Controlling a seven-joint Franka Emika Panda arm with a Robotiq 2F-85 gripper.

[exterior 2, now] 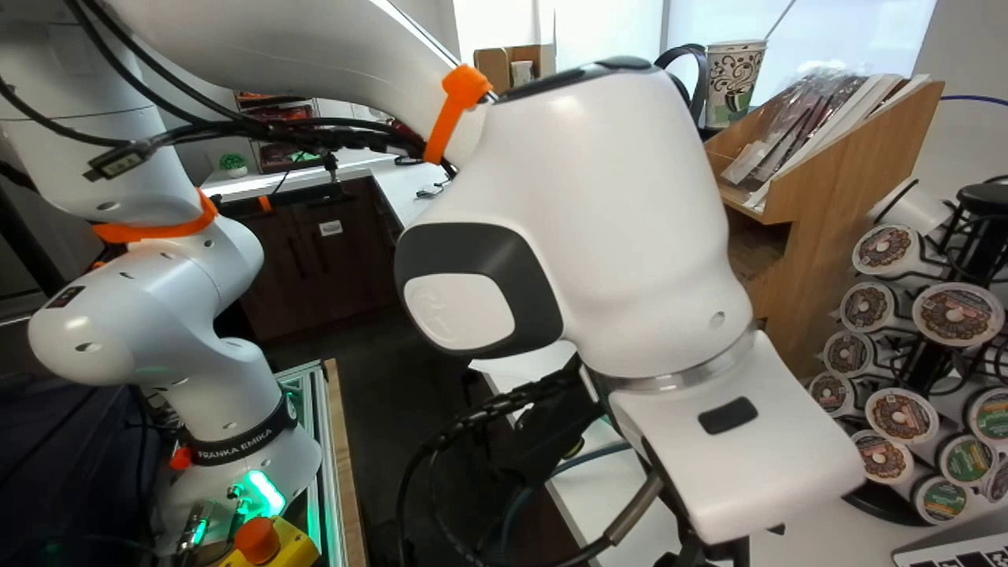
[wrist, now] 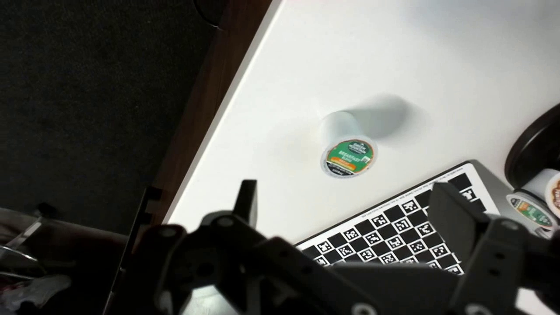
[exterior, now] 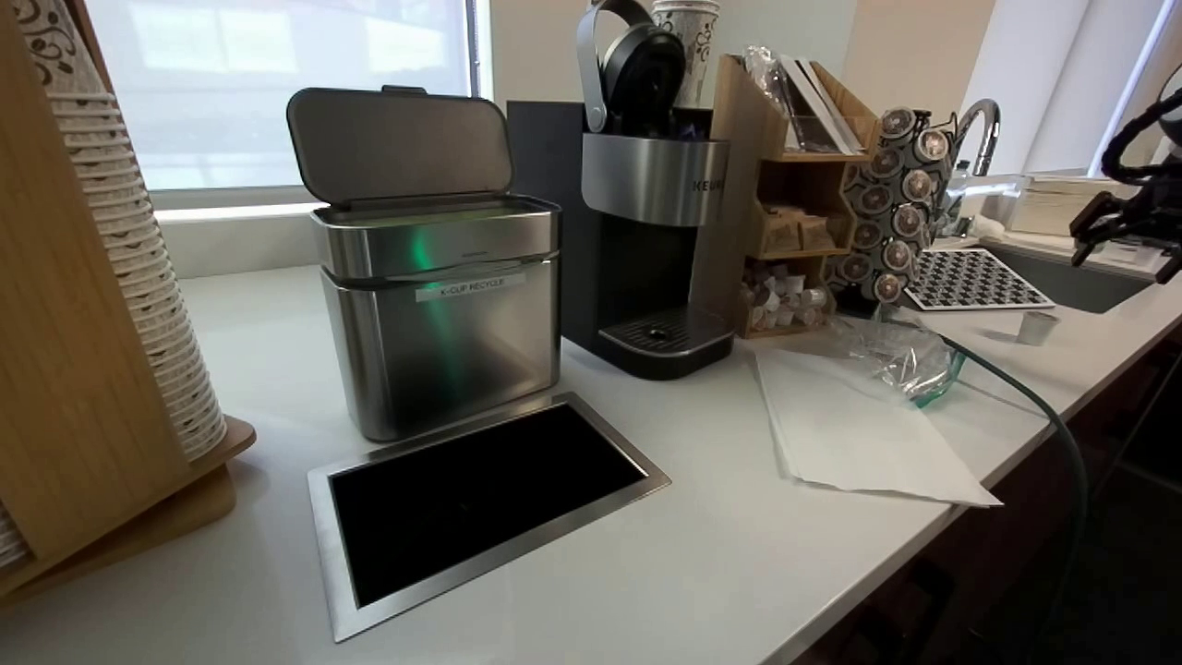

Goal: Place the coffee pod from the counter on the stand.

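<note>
The coffee pod (wrist: 350, 157) stands upright on the off-white counter (wrist: 280, 118), its green lid showing in the wrist view. It is a small pale cup (exterior: 1036, 329) near the counter's front edge in an exterior view. My gripper (wrist: 345, 186) is open and empty, the pod beyond its fingertips. In an exterior view the gripper (exterior: 1122, 261) hangs above the counter at the right edge. The stand (exterior: 922, 120) is a dark wire tower holding several pods; its top (exterior 2: 988, 197) and its round base (wrist: 531, 146) show too. My arm hides the pod in an exterior view.
A checkered board (wrist: 385, 238) lies between pod and stand base, beside the sink (exterior: 1103, 277). A wooden organizer (exterior: 803, 247) and coffee machine (exterior: 656, 180) adjoin the stand. A plastic bag (exterior: 910, 356), white paper (exterior: 868, 443) and green cable (exterior: 1043, 406) lie in front.
</note>
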